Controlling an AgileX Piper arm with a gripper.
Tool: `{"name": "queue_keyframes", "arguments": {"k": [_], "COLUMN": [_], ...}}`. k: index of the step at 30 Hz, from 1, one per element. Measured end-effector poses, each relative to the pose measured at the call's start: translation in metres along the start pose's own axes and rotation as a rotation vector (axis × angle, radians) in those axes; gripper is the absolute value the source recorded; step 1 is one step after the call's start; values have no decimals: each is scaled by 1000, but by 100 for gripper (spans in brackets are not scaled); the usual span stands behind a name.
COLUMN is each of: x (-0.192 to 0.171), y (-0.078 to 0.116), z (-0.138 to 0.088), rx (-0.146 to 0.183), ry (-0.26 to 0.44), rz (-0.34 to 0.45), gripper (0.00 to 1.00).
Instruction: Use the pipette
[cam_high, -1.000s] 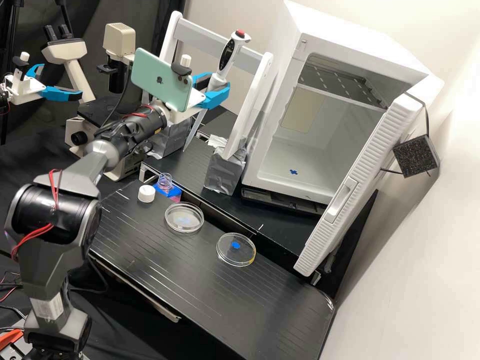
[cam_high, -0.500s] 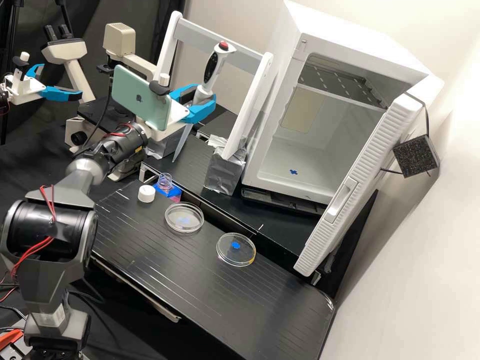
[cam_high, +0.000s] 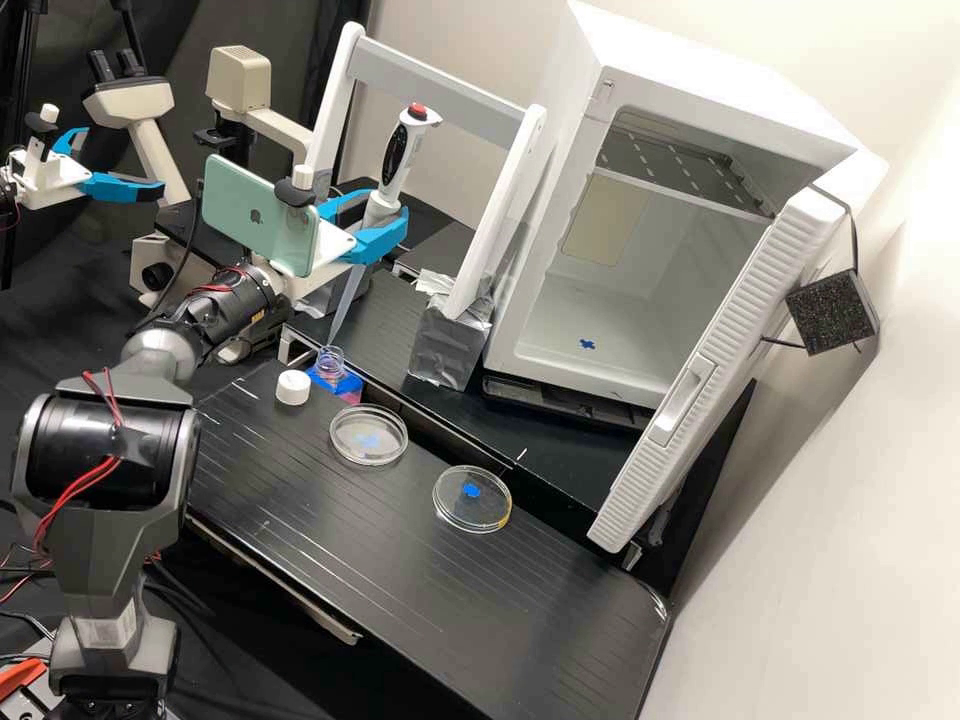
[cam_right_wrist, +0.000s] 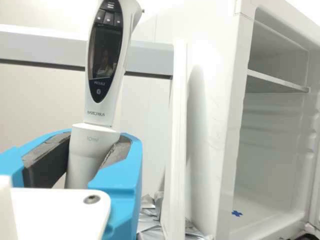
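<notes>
In the high view the gripper (cam_high: 372, 215) is shut on the pipette (cam_high: 395, 165), a white one with a red button and dark display. The pipette leans slightly, and its long clear tip points down at the open bottle (cam_high: 330, 362), ending at or just above the mouth; whether it is inside I cannot tell. Seen from the wrist, the gripper (cam_right_wrist: 92, 155) clasps the light grey barrel of the pipette (cam_right_wrist: 102, 65) between dark padded fingers. A white cap (cam_high: 292, 387) lies beside the bottle. Two clear dishes, one (cam_high: 368, 435) nearer the bottle and another (cam_high: 472, 499), rest on the bench.
Behind the bench stands a white frame (cam_high: 430, 90) with feet wrapped in silver tape. An incubator (cam_high: 600, 330) with its door open is beside it. A microscope (cam_high: 240, 80) stands behind the arm. A phone (cam_high: 258, 215) is mounted on the gripper. Another arm's gripper (cam_high: 120, 180) shows at left.
The arm has drawn back to the left and lowered, carrying the pipette with it. The tip has come from beyond the bottle to its mouth, and the pipette stands more upright.
</notes>
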Motion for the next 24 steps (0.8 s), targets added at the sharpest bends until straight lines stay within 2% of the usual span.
{"name": "queue_keyframes", "arguments": {"k": [5, 8, 15, 24], "x": [-3, -5, -10, -22], "y": [-8, -12, -25, -48], "z": [4, 7, 17, 29], "rx": [-22, -46, -88, -75], "ry": [-6, 0, -13, -43], "rz": [0, -2, -41, -122], "gripper": [0, 0, 0, 0]}}
